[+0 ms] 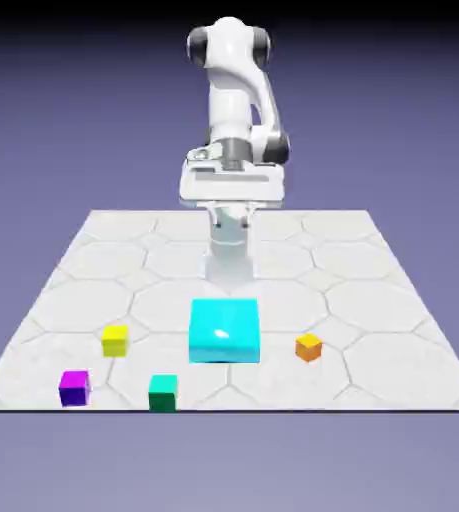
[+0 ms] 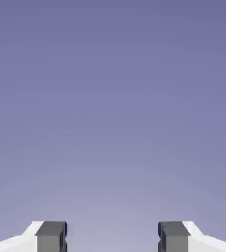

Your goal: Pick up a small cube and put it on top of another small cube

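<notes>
Standing folded near the middle of the table (image 1: 93, 250), arm (image 1: 235, 90) raised, hand held level well above the tiles. Gripper (image 2: 112, 236) gaping wide, fingertips (image 2: 50, 236) set well apart, nothing between them, only plain blue-violet backdrop filling the hand view. Gripper itself hard to make out in the exterior view, tucked under the white hand block.

Lying on the near half of the table, five cubes, all resting flat on the tiles, none stacked:
- Big cyan cube (image 1: 224, 331) sitting near the middle, straight in front of the arm's base, far larger than the rest.
- Yellow cube (image 1: 115, 340) sitting toward the exterior view's left of the cyan one, clearly apart from it.
- Orange cube (image 1: 308, 347) sitting toward the exterior view's right of the cyan one, near but not touching, turned a little so a corner is facing the camera.
- Green cube (image 1: 163, 392) sitting nearer the front edge, below and left of the cyan one.
- Purple cube (image 1: 74, 387) sitting leftmost, close to the front edge, beside the green one with a gap between.

Touching none of the cubes; all four small ones lying well away from the hand, each alone on the tiles.
</notes>
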Controlling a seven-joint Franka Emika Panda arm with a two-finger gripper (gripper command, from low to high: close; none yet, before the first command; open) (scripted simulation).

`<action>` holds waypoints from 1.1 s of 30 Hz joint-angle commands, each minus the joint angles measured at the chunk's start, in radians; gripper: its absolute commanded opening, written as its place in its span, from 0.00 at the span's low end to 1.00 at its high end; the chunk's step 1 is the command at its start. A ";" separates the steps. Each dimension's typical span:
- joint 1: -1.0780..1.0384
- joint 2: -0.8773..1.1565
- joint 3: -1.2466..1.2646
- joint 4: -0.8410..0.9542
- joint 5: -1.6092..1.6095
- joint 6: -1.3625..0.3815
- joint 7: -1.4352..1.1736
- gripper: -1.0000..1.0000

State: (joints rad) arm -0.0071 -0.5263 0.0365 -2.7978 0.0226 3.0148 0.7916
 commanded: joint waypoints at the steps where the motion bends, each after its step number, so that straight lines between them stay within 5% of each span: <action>1: -0.016 0.036 0.030 0.010 0.019 -0.018 0.042 0.50; 21: -0.333 0.761 0.635 0.213 0.394 -0.386 0.880 0.50; 30: -0.229 0.998 0.550 0.236 0.306 -0.183 0.937 0.50; 31: -0.229 0.998 0.550 0.236 0.306 -0.183 0.937 0.00; 33: -0.246 0.961 0.564 0.233 0.321 -0.216 0.929 0.00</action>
State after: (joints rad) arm -0.2530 0.4352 0.6007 -2.5652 0.3432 2.7998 1.7210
